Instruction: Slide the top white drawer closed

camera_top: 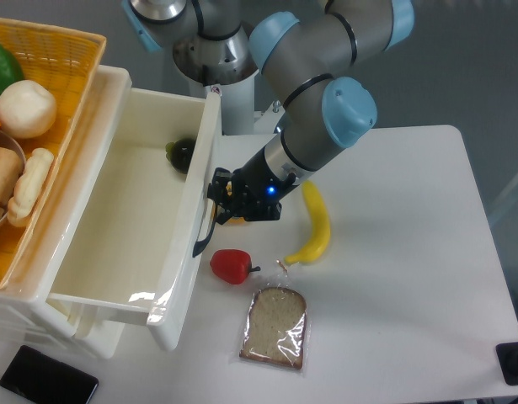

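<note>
The top white drawer [124,227] stands pulled out to the right, a deep glossy tray with a curved black handle [206,225] on its front panel. A dark round object [184,155] lies inside at the back. My gripper [222,202] presses against the front panel at the handle, coming from the right. Its dark fingers sit close together, and whether they are open or shut cannot be made out. Only an edge of a lower drawer [90,324] shows beneath.
A red pepper [231,266], a yellow banana [315,225] and a bagged bread slice [275,326] lie on the table just right of the drawer front. A yellow basket [69,50] of food sits on the cabinet top. A black phone [46,379] lies front left.
</note>
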Motion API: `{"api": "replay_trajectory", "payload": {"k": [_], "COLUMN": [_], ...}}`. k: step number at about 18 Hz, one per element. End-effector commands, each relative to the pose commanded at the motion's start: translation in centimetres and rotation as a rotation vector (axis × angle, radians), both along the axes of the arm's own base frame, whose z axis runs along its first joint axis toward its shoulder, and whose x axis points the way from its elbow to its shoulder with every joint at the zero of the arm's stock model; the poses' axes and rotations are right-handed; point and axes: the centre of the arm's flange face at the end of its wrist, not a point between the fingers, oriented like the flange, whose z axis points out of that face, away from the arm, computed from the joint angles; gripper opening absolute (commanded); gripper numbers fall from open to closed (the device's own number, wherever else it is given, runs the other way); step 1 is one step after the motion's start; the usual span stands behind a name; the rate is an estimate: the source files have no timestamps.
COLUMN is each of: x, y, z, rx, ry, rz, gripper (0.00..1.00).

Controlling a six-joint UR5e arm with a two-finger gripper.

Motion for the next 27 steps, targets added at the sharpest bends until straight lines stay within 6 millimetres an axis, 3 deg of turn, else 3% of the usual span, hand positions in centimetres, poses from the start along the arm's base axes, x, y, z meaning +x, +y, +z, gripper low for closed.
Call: {"api": "replay_trajectory", "payload": {"k": [8, 20, 27], "x": [2.3, 8.2, 9.8], "y": [1.5, 4.6, 5.4], "z": [-0.1, 0.2, 0.1], "rx": [0.003, -0.017, -0.028], "ry": [-0.016, -0.032, -0.038], "rz": [-0.034, -0.098, -0.114], "gripper": [0.00, 0.00, 0.00]}}
